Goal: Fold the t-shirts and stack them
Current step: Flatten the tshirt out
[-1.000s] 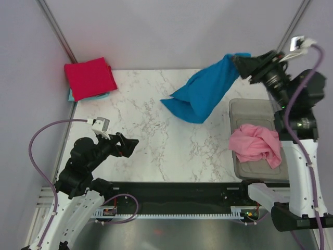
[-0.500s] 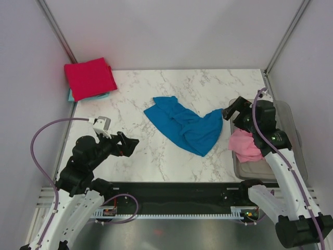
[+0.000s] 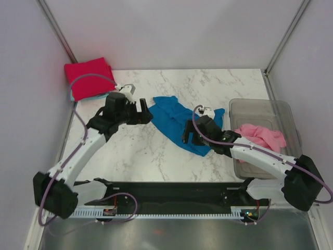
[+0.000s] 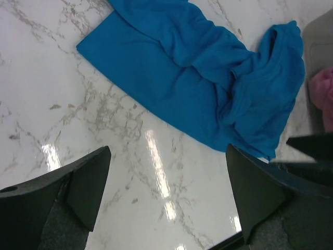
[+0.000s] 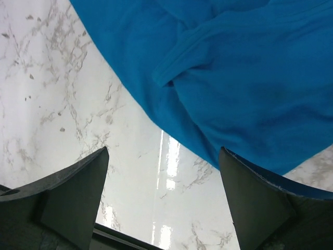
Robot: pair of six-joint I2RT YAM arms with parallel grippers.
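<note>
Clear plastic tub (image 3: 283,107) at the right edge of the table (image 3: 145,156), holding the crumpled pink t-shirt (image 3: 263,136). The blue t-shirt (image 3: 174,119) lies rumpled mid-table. The red t-shirt (image 3: 89,77) sits folded at the far left corner over the pale teal t-shirt (image 3: 73,97) (only a sliver shows). Only the overhead view shows that stack; the wrist views show the blue cloth's folds and hem close up. Left gripper (image 3: 148,115) and right gripper (image 3: 190,139) both gape wide and empty, at the blue shirt's left and near edges.

White marble table (image 3: 156,156), lavender walls (image 3: 171,31)
</note>
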